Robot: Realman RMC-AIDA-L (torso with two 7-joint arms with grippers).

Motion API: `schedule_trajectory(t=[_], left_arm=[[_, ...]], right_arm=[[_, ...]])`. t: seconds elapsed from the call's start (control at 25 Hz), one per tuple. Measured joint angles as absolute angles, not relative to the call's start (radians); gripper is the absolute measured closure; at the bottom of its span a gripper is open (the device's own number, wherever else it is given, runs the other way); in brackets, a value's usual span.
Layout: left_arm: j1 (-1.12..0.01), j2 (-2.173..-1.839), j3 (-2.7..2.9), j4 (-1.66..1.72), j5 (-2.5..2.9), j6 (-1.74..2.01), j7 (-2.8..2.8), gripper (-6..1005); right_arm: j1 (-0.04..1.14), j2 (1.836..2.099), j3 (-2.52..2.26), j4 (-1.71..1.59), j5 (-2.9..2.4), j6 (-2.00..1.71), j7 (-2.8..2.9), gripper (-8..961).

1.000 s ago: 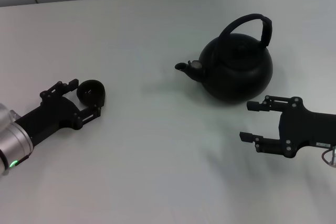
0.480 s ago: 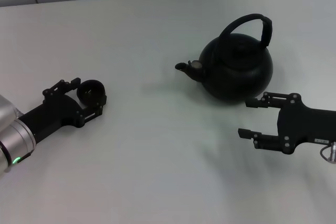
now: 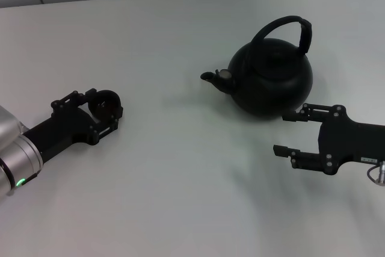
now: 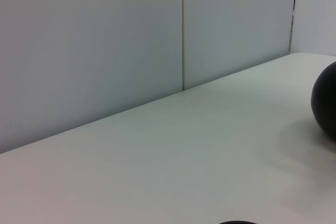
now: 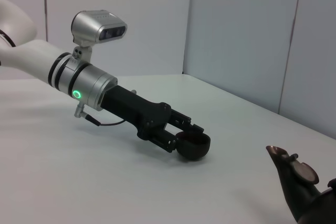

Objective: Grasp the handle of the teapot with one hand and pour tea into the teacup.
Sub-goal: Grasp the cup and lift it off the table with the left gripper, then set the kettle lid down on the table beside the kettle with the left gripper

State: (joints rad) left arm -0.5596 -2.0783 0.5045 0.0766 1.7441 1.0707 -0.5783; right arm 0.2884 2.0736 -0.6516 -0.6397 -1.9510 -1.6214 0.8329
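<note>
The head view looks down and forward over the white table [image 3: 180, 179]. The left wrist view sits low, just above the tabletop, facing the wall panels [image 4: 105, 40] beyond its gripper. The right wrist view (set higher) looks out across the table at the left gripper [image 5: 191, 137], which the head view shares.

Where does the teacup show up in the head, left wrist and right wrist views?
Head view: the teacup sits at the left, between the left claw's fingers.
Left wrist view: only a dark sliver at the bottom edge, probably its rim.
Right wrist view: low centre, at the tip of the left claw.
Shared landmark: the teapot, whose spout shows in the right wrist view.
</note>
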Motion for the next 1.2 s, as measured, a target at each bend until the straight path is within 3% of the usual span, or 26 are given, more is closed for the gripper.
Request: schedule_trajectory(t=[1.2], left_arm=[[-0.684,-2.08,0.59,-0.026,1.769,1.174,-0.579,306]], right_arm=[[0.29,2.074,-0.65,-0.635,-1.951,-1.621,0.831,286]])
